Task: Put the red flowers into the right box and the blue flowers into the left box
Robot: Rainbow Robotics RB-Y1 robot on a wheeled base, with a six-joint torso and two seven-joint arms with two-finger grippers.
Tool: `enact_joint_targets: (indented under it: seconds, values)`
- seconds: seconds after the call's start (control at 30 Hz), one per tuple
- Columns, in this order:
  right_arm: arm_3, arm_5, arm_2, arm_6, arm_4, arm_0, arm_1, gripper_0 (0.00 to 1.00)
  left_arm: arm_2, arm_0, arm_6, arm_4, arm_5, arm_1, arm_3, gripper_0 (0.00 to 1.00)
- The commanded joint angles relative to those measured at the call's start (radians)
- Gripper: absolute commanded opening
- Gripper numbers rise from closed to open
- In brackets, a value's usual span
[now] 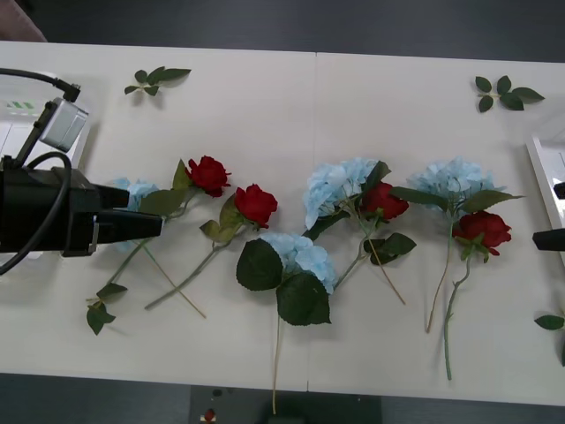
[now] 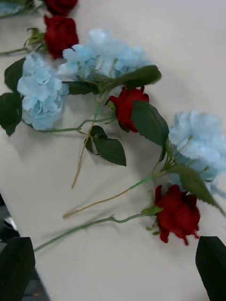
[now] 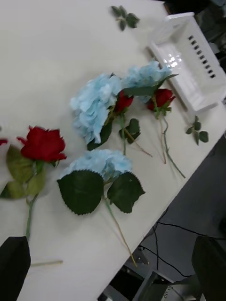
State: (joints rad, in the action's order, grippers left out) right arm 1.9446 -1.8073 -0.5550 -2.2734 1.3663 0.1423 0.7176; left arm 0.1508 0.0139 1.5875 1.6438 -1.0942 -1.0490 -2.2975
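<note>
— Surface? White table point(image 1: 265, 97); red roses point(image 1: 255, 204) and blue hydrangeas point(image 1: 300, 254) lay loose between the grippers.

— Grippers? Left gripper point(image 3: 113, 263) spread wide, empty, beside the leftmost hydrangea; slatted basket point(image 1: 11, 124) behind it. Right gripper point(image 2: 115, 265) likewise open, empty, above a rose, tray point(image 1: 546, 177) alongside.

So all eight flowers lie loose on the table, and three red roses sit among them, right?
Not quite: the front view shows four red flowers, not three. The rest holds: they lie loose on the table among the blue flowers.
</note>
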Motion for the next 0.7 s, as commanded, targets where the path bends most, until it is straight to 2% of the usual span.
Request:
enact_joint_targets:
  seconds: [0.03,0.37,0.53,0.7]
  values:
    - [0.007,0.016,0.030,0.198,-0.035,-0.004,0.023,1.00,0.027,0.067,-0.268,-0.108,-0.013,-0.022,-0.071,1.00]
    - [0.007,0.112,0.113,0.634,-0.133,-0.066,0.023,1.00,0.038,0.103,-0.643,-0.294,-0.168,-0.013,-0.092,1.00]
    - [0.007,0.160,0.176,0.815,-0.208,-0.078,0.023,1.00,0.010,0.074,-0.821,-0.354,-0.240,-0.013,-0.092,1.00]
    - [0.008,0.210,0.251,0.956,-0.306,-0.078,0.023,1.00,-0.068,0.031,-0.995,-0.435,-0.243,-0.013,-0.089,1.00]
